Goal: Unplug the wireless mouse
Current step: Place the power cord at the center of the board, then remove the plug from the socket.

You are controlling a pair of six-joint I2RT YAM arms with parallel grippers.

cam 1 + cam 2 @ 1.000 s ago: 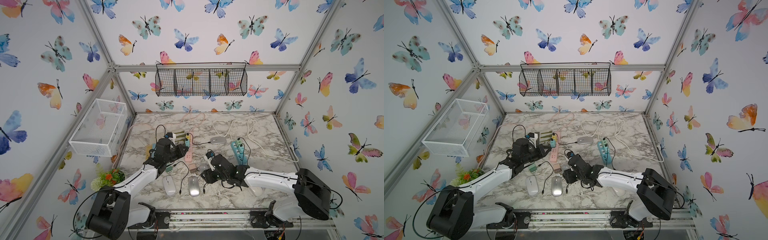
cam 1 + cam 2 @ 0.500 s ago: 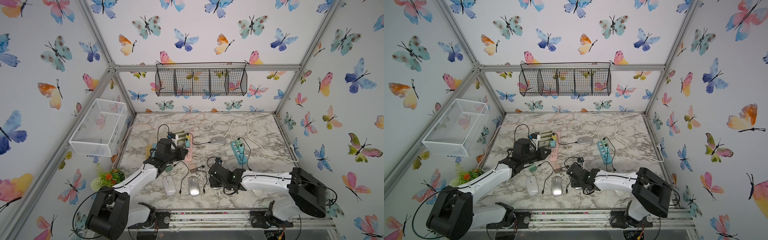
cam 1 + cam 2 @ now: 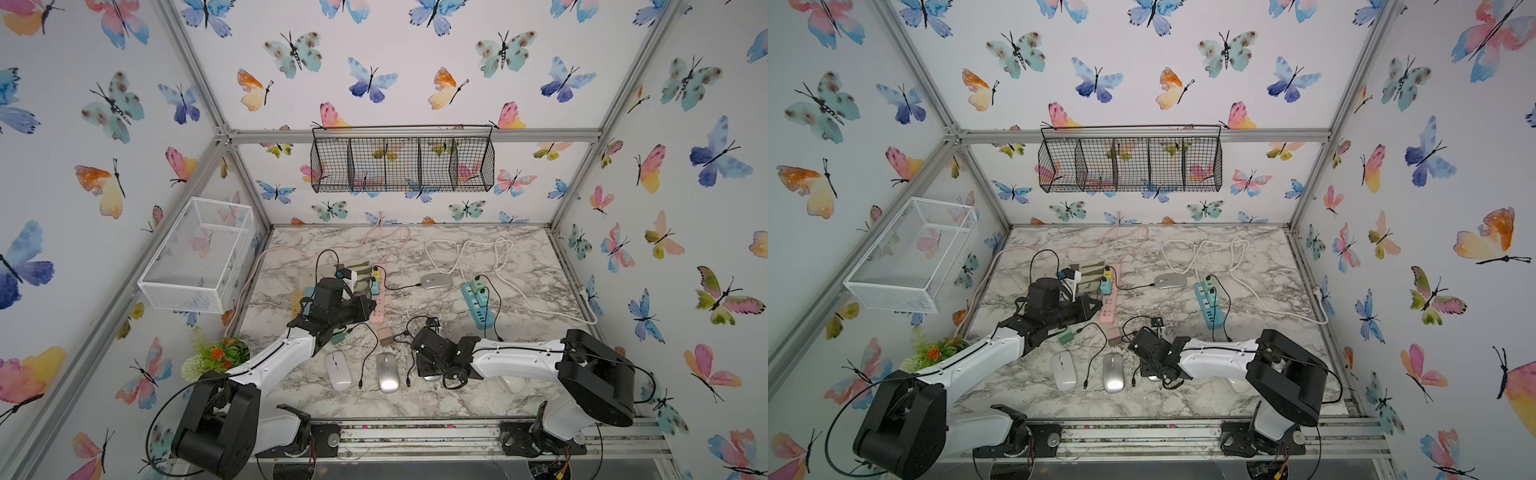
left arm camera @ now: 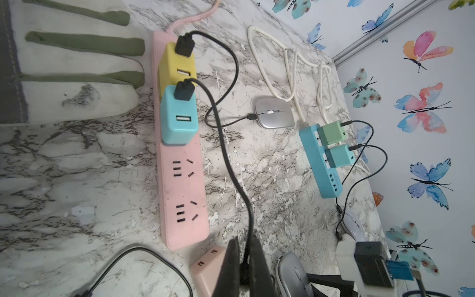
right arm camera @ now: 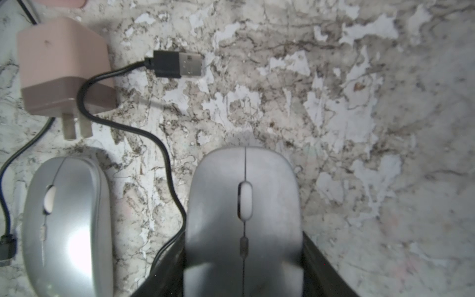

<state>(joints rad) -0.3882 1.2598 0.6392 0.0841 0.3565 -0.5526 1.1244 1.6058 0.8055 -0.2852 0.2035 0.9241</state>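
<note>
The right pincer (image 5: 243, 239) clasps the grey mouse (image 5: 244, 185) by its two sides, low on the desk (image 5: 359, 128), near 6 o'clock from the desk's middle in both top views. The left pincer (image 4: 245, 259) is clenched on a black cable (image 4: 226, 159) that comes from the blue charger (image 4: 178, 120) on the pink power strip (image 4: 182, 200), near 10 o'clock. The mouse's rear is hidden, so I cannot tell if a plug sits there. I judge that if the left arm pulls away without letting go, the charger may tear out or the strip may slide. A loose cable (image 5: 164, 159) passes close by the right pincer. On retreat it may snag and push the mouse against the silver mouse (image 5: 66, 218) at its 9 o'clock.
</note>
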